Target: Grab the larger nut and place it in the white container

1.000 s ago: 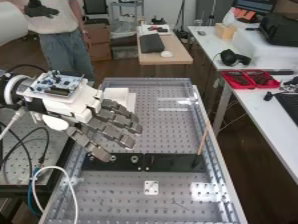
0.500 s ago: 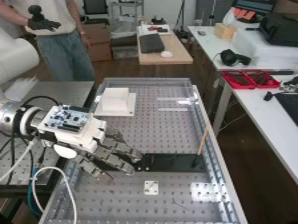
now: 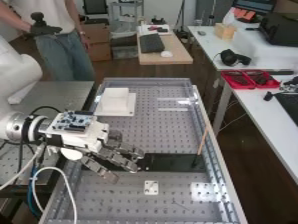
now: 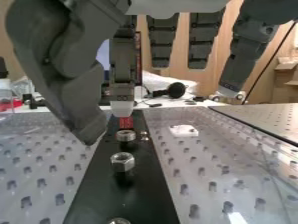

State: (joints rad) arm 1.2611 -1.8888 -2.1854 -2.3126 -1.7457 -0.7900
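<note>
In the high view the hand (image 3: 120,156) is over the left part of the black strip (image 3: 174,162), its fingers extended and loosely bent with nothing between them. The strip's left end, where the nuts stood, is hidden under it. In the wrist view the hand (image 4: 70,65) hangs over the strip, thumb and fingers apart. A silver hex nut (image 4: 122,161) stands on the strip below, with a second nut (image 4: 126,135) beyond it and another part-seen at the near edge. Which is larger I cannot tell. The white container (image 3: 116,98) stands on the perforated bench's far left.
A thin wooden stick (image 3: 203,141) stands at the strip's right end. A small white block (image 3: 151,187) lies on the perforated bench (image 3: 133,200) in front of the strip. Raised rails edge the bench. Cables hang at the left, below the arm.
The hand has come down towards the bench's near end, away from the white container, and now covers the strip's left part. Over the last half second it has shifted only slightly.
</note>
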